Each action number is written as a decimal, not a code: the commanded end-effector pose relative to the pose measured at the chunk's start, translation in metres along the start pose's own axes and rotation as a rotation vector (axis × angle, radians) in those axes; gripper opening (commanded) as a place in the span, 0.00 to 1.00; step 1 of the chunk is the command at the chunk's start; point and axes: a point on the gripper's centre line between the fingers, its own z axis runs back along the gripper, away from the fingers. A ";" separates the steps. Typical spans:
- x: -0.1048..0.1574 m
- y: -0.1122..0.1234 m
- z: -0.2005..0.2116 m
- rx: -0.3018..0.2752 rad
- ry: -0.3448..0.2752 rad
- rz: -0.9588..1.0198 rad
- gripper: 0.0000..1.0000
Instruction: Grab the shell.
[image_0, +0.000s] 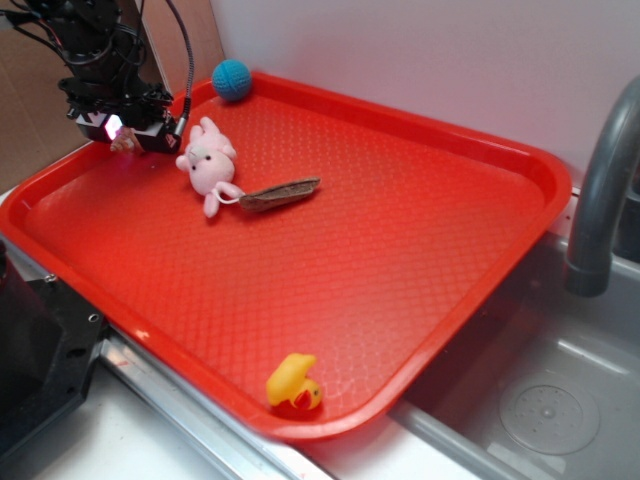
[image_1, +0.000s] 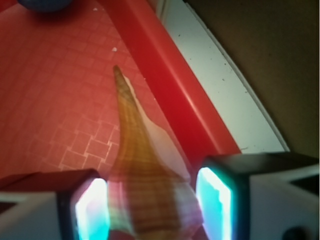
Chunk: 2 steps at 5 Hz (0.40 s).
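Note:
The shell (image_0: 125, 141) is tan-orange and ridged and lies at the far left corner of the red tray (image_0: 350, 260), right under my gripper (image_0: 128, 135). In the wrist view the shell (image_1: 145, 165) fills the gap between my two glowing pads, with its pointed tip aimed away along the tray's rim (image_1: 170, 95). My gripper (image_1: 152, 205) is closed on the shell's wide body, and both pads touch its sides. I cannot tell whether the shell is off the tray floor.
A pink plush (image_0: 208, 160) and a flat brown leaf-like piece (image_0: 280, 193) lie just right of the gripper. A blue ball (image_0: 231, 79) sits at the tray's back rim. A yellow duck (image_0: 294, 383) is at the front edge. A grey faucet (image_0: 600, 190) and a sink (image_0: 540, 400) stand to the right.

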 end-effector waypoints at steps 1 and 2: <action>-0.017 -0.012 0.029 -0.031 -0.013 -0.051 0.00; -0.043 -0.028 0.085 -0.104 -0.021 -0.084 0.00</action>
